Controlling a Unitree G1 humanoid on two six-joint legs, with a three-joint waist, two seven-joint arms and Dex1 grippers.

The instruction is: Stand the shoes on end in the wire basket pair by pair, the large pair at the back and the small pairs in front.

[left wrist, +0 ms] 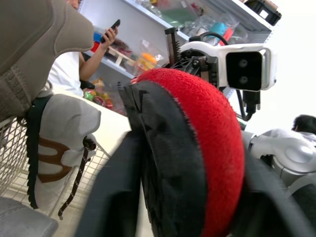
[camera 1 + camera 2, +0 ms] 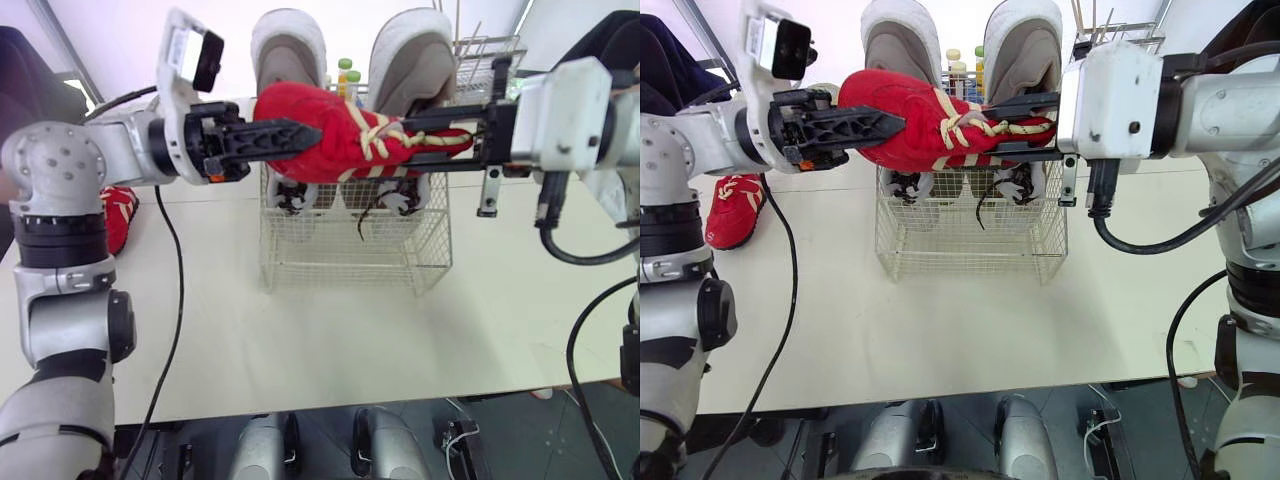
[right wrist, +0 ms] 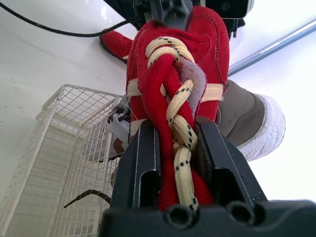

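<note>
- The table carries the wire basket, so I'll place everything by that basket.
- The large grey shoes stand on end, side by side, against the basket's back wall. The front half of the basket looks free.
- A red shoe hangs above the basket, lying level across it rather than upright, and it is held at both ends.
- The second red shoe lies on the table, well off the basket's left side.
- The left gripper is clamped on the toe end, with one finger across the sole.
- The right gripper is clenched on the tongue and laces at the other end.
- To do this well, I'd say the shoe has to be tipped on end before it goes down, and one claw probably has to give way to allow that.
- It should then be lowered just in front of the smaller grey-white pair already in the basket and kept to one side of the basket, so its mate can fit beside it.
- Loose lace ends could snag on the basket's wire, so the descent wants to be slow and straight.
</note>
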